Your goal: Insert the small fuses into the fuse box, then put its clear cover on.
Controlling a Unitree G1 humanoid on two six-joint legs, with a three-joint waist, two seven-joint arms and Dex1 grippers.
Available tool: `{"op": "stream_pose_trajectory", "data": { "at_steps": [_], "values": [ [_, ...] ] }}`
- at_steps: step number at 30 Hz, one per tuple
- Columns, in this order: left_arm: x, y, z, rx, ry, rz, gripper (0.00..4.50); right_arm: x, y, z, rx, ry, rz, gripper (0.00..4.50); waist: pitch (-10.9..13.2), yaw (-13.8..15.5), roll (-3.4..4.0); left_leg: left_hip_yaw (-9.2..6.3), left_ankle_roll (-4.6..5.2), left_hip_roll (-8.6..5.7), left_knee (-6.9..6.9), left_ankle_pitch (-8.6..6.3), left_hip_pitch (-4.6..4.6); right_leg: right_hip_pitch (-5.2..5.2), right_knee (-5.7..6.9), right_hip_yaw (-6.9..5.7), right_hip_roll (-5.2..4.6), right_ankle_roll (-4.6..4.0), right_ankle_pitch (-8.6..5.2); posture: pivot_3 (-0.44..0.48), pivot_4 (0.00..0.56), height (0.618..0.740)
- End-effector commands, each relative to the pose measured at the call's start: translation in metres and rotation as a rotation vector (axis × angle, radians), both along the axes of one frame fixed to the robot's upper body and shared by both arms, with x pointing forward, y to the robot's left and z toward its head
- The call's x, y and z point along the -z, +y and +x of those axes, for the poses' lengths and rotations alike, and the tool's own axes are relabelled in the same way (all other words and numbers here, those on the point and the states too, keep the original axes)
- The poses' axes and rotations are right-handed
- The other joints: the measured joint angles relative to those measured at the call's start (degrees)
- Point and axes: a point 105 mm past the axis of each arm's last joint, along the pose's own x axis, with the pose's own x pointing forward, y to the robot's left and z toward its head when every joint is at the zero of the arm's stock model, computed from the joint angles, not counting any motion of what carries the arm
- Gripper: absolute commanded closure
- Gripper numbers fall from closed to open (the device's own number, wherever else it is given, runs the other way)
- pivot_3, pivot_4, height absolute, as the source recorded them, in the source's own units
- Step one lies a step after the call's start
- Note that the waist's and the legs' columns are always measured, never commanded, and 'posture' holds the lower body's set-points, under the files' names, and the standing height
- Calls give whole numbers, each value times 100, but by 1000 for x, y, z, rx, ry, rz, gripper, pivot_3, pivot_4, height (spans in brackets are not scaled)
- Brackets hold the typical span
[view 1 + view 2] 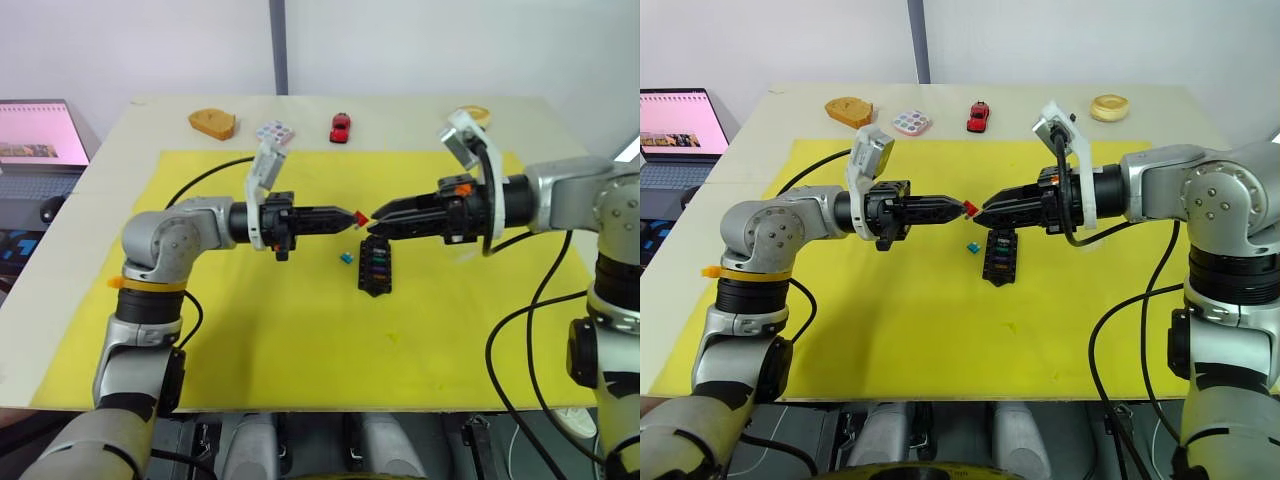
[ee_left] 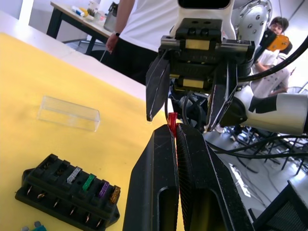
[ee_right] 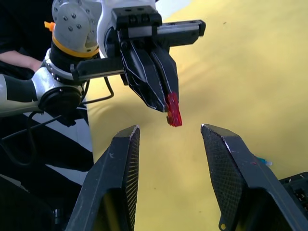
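Left hand (image 2: 174,139) — pinched red fuse (image 2: 172,124)

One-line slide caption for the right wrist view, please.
Left gripper presents the red fuse between the open fingers of the right gripper above the yellow mat.

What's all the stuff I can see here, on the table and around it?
Mat: one, yellow, covering most of the table.
Fuse box: one, black, mid-mat, below the grippers; grey, green, purple and amber fuses sit in its slots.
Red fuse: one, pinched in the left gripper's tips.
Teal fuse: one, loose on the mat beside the box.
Clear cover: one, colourless, lying on the mat apart from the box.
Toy car: one, red, table's far edge.
Orange object: one, far left edge.
Small patterned piece: one, beside it.
Tan ring: one, far right.
Laptop: one, left of the table.
People: standing in the background of the left wrist view.
Left gripper: shut on the red fuse.
Right gripper: open, facing it.
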Motion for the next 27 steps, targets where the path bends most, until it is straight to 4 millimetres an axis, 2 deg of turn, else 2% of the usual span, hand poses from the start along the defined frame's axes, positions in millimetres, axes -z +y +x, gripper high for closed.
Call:
{"op": "stream_pose_trajectory", "data": {
  "at_steps": [1,18,19,21,22,23,27],
  "values": [
    [-11,-1,-3,23,-46,-24,4500,-14,3,-4,-19,-43,35,2361,0,-1,0,0,0,0,0,0,0,0,0,0,0,0,0,0,150,740],
    [-9,-2,-4,16,-46,-18,4500,-16,7,-4,-36,-38,45,2361,0,0,0,0,0,0,0,0,0,0,-1,0,1,1,1,0,150,740],
    [-9,-2,-4,16,-46,-17,4500,-16,7,-4,-36,-38,44,2908,0,0,0,0,0,0,0,0,0,0,-1,0,1,1,1,0,150,740],
    [-9,-2,-4,15,-46,-18,4500,-16,7,-5,-37,-38,43,3631,0,0,0,0,0,0,0,0,0,0,-1,0,1,1,1,0,150,740],
    [-9,-2,-3,14,-47,-18,4500,-16,7,-5,-36,-38,41,4160,0,0,0,0,0,0,0,0,0,0,-1,0,1,1,1,0,150,740],
    [-9,-2,-3,14,-47,-18,4500,-15,7,-5,-36,-38,39,4428,0,-1,0,0,0,0,0,0,0,0,-1,0,1,1,1,0,150,740],
    [-9,-2,-3,12,-46,-17,4500,-16,7,-5,-38,-39,41,4428,0,-1,0,0,0,0,0,0,0,0,-1,0,1,1,1,0,150,740]
  ]
}}
